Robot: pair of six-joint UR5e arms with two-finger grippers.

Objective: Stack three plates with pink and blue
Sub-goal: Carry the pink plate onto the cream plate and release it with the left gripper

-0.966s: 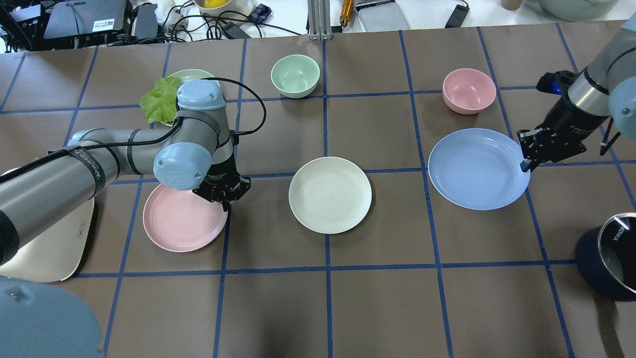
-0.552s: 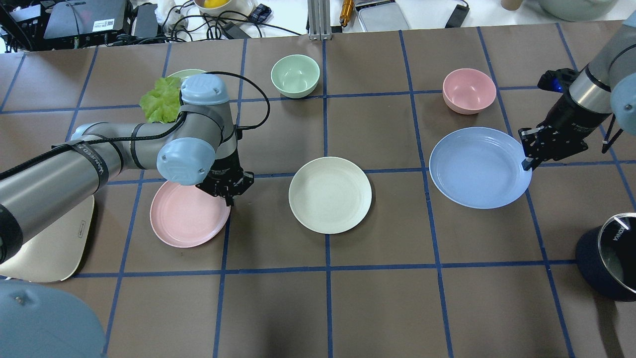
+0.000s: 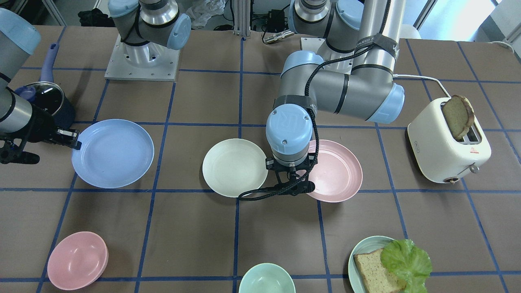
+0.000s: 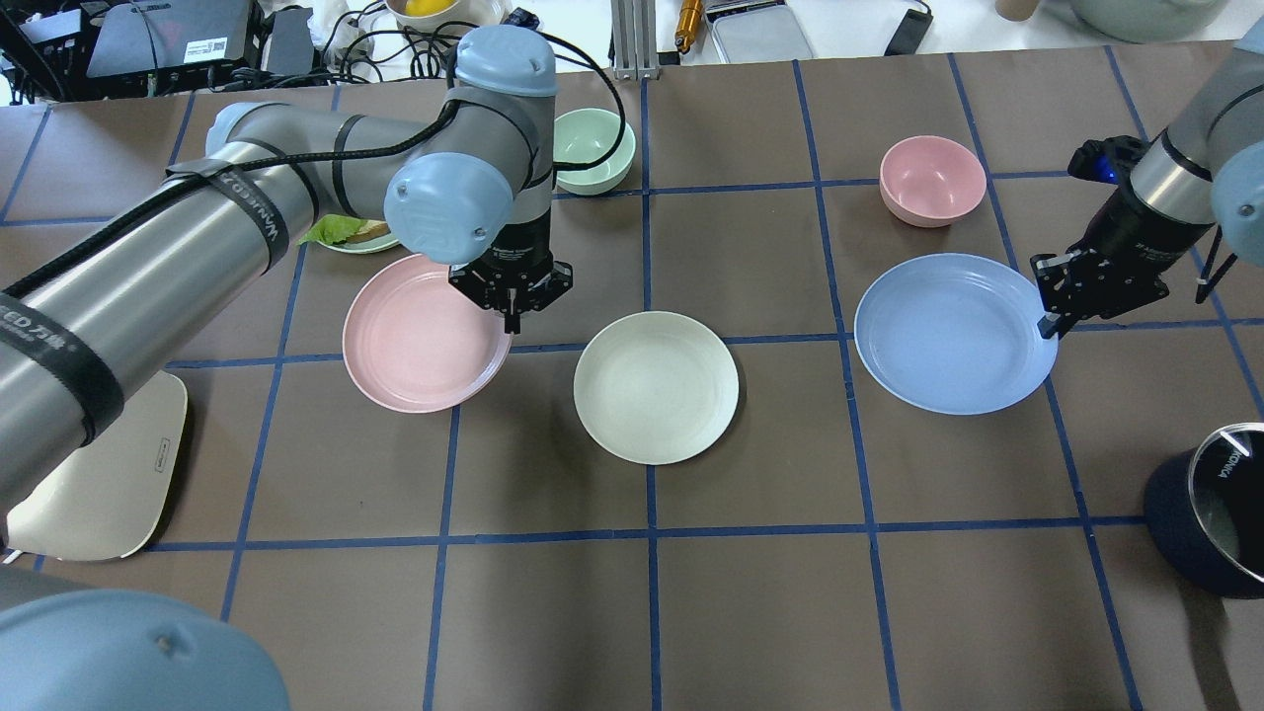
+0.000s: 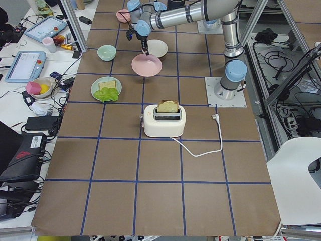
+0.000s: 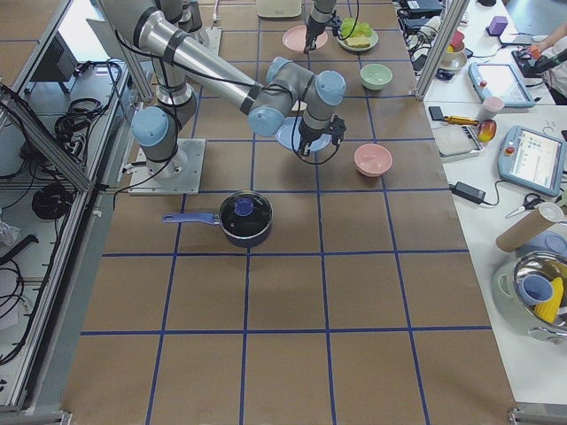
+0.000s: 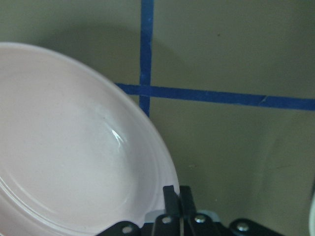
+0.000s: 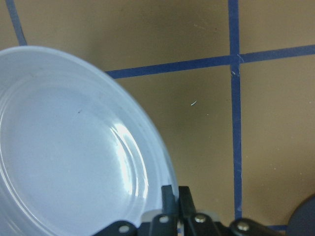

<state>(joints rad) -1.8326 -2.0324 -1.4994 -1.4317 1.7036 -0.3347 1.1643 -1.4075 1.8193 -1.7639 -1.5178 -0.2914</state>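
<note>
Jaws of the left gripper (image 4: 511, 314) are pressed together on the right-hand rim of the pink plate (image 4: 420, 336), left of centre in the overhead view. The left wrist view shows the two fingertips (image 7: 171, 196) nipped tight at the bottom of the frame, with the plate filling the left half. A soft shadow falls on the tabletop (image 4: 750, 592) beyond the plate's rim. The left arm comes in from the lower left of the overhead frame and bends over the plate from above.

The right gripper (image 4: 1047, 321) is likewise clamped on the right edge of the blue plate (image 4: 953, 331), at the right of the overhead view. Its wrist view shows the fingertips (image 8: 170, 196) closed at the bottom edge and the plate spread across the left of the frame.

Between the two, at the middle of the overhead frame, the cream plate (image 4: 657, 387) lies flat on the brown tabletop with its blue tape grid. It is apart from both other plates, nearer the pink one.

Further out, a pink bowl (image 4: 932, 180) stands above the blue plate and a green bowl (image 4: 592, 148) sits at upper centre, partly behind the left arm. A dark pot (image 4: 1210, 509) with a glass lid is at the lower right edge. In the front-facing view a white toaster (image 3: 447, 142) with a bread slice (image 3: 458, 116) sticking up stands at the right. A pale plate with bread and lettuce (image 3: 386, 264) sits at the bottom right.
</note>
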